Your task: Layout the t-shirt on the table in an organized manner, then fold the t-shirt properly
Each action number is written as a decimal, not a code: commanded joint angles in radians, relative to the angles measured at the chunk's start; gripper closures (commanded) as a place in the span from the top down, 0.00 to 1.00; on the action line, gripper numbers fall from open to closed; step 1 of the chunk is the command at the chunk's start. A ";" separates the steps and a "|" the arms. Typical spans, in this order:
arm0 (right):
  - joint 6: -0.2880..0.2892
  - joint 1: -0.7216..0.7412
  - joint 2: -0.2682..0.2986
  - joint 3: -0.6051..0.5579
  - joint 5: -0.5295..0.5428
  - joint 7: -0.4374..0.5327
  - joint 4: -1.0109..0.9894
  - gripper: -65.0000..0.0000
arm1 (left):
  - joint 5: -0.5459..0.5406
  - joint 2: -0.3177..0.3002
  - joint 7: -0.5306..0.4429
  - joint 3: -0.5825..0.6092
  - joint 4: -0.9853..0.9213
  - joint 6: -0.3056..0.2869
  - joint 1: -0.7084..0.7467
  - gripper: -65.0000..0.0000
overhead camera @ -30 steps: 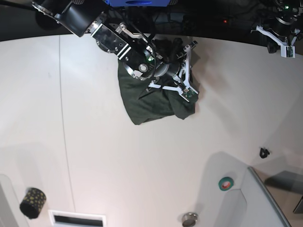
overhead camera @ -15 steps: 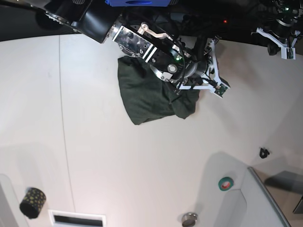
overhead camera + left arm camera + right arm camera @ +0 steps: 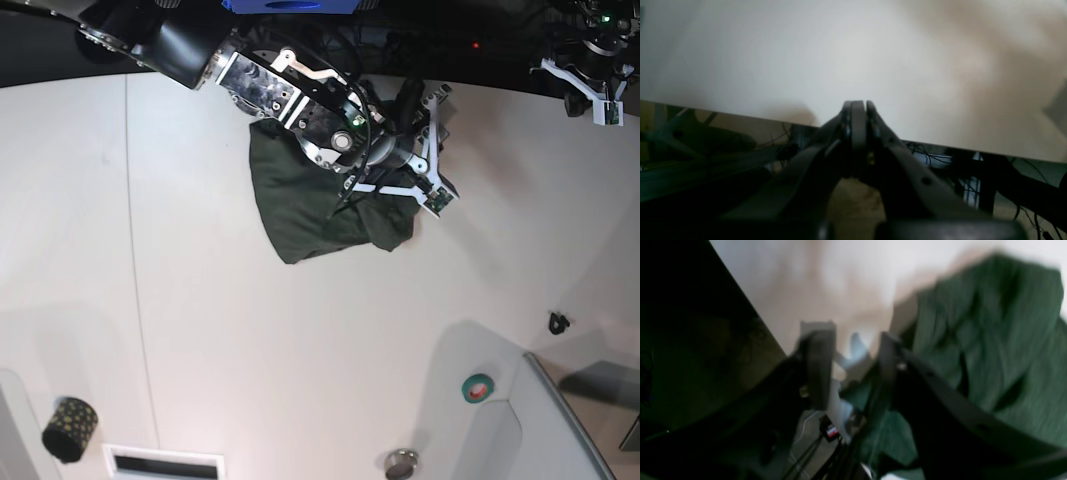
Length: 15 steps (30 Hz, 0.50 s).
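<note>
Starting with the left wrist view: my left gripper has its jaws pressed together with nothing between them, parked over the back edge of the table. No cloth here; I judge this arm is kept out of the way.

Right wrist view, blurred: my right gripper has its jaws apart with a clear gap, bare table showing between the tips. The t-shirt sits just to the right of the gripper and partly under it. I can't tell if a fold touches the right-hand jaw; nothing looks clamped. Probably placed here to pick up an edge or corner for spreading.

Base view: the t-shirt is a crumpled heap near the table's far edge, not laid out yet. My right gripper hangs over the heap's right end; the left gripper is well apart at the far corner. Other stuff: dotted roll, green tape ring, small round metal thing, black clip, grey tray. All are well away from the shirt, though spreading toward the tray side could get tight.
</note>
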 commanded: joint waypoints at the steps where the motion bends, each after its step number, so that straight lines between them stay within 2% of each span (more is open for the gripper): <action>1: 0.000 0.015 -0.022 0.000 -0.001 0.023 0.021 0.39 | -0.005 -0.013 -0.021 -0.012 0.015 0.006 0.007 0.00; 8: 0.000 0.015 0.007 0.008 -0.002 0.027 0.012 0.38 | -0.005 -0.013 -0.021 -0.012 0.018 0.006 0.007 0.00; 11: -0.001 0.015 0.036 0.008 -0.002 0.027 0.016 0.39 | -0.005 -0.013 -0.021 -0.010 0.018 0.006 0.007 0.00; 15: -0.001 0.015 0.042 0.009 -0.002 0.029 0.007 0.39 | -0.005 -0.013 -0.021 -0.009 0.018 0.006 0.006 0.00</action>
